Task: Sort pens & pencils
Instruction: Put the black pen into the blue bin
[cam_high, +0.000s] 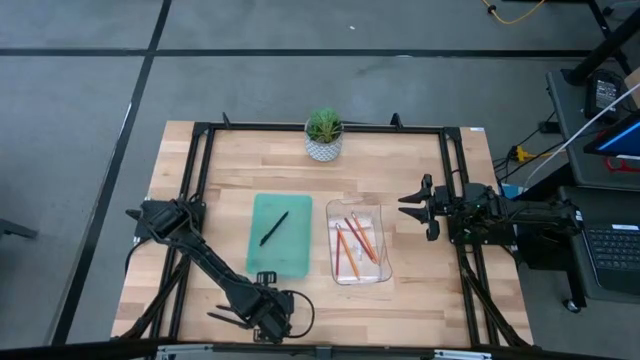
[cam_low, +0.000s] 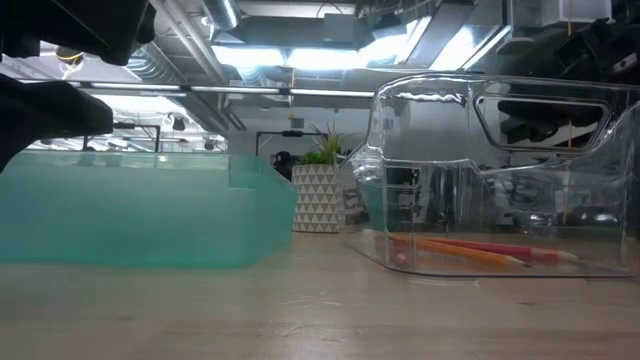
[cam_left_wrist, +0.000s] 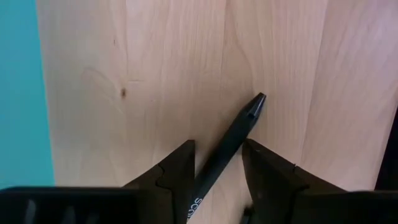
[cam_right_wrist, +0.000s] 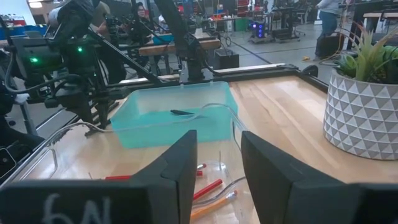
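A black pen (cam_left_wrist: 233, 137) lies flat on the bare wood near the table's front edge. My left gripper (cam_left_wrist: 217, 149) points down over it, open, with one finger on either side of the pen's barrel and a small gap on each side. In the high view the gripper (cam_high: 268, 318) hides part of this pen. Another black pen (cam_high: 273, 228) lies on the floor of the green tray (cam_high: 295, 255). Orange and red pencils (cam_high: 355, 240) lie in the clear tray (cam_high: 380, 275). My right gripper (cam_high: 425, 207) waits open at the table's right side, level, with nothing between its fingers.
A potted plant (cam_high: 323, 135) in a white patterned pot stands at the far edge, in the middle. The green tray's corner (cam_left_wrist: 18, 93) lies close beside my left gripper. A black frame (cam_high: 200, 160) runs around the working area.
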